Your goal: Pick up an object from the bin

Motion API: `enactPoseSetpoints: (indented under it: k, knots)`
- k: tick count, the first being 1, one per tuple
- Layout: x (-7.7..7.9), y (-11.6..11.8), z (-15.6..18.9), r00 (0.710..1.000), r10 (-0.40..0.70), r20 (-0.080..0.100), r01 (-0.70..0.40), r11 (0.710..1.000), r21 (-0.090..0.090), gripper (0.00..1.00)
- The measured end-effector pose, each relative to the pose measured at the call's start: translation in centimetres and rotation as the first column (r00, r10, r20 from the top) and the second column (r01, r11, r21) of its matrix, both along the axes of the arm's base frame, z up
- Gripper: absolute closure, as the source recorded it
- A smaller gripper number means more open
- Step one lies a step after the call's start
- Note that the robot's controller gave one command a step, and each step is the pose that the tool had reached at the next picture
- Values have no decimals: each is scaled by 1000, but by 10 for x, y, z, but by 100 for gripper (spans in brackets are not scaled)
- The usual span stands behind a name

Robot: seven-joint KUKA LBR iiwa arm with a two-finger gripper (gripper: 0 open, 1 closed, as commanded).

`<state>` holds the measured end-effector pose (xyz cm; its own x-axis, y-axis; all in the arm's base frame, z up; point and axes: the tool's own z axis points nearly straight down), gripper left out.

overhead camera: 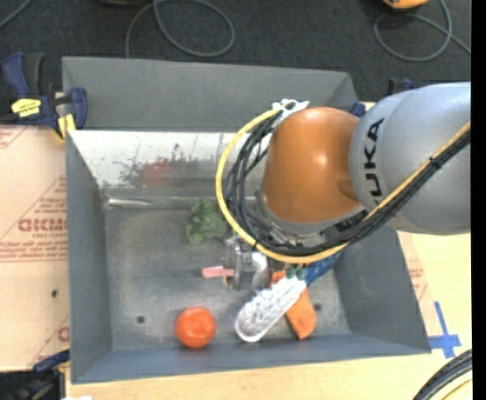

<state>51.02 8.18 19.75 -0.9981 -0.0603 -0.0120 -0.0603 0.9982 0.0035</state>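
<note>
The gripper (pixel 243 267) sits low over the bin floor, a little toward 5 o'clock from the centre of the bin (pixel 88 248). The arm's orange cover (pixel 309 167) and a bundle of cables (pixel 232 182) overhang it from 1 o'clock. Whether the gripper is open or closed cannot be told, and no grasp on any item can be confirmed.

A small flat pink piece (pixel 216 271) lies on the floor at 9 o'clock from the gripper. Its near end meets the gripper's tip; contact or enclosure cannot be determined.

A crumpled green item (pixel 202 222) lies at 11 o'clock from the gripper, near but apart from it. An orange ball (pixel 195 327) rests at 7 o'clock, close to the bin's near wall and well clear of the gripper. A white ribbed, brush-like item (pixel 263 308) lies tilted at 5 o'clock, just beside the gripper. An orange wedge-shaped item (pixel 303 318) touches the white item's right side.
</note>
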Motion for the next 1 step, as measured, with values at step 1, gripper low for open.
enactPoseSetpoints:
  k: [1]
  knots:
    - [0,0,0,1000,0,0,0,1000,0,100]
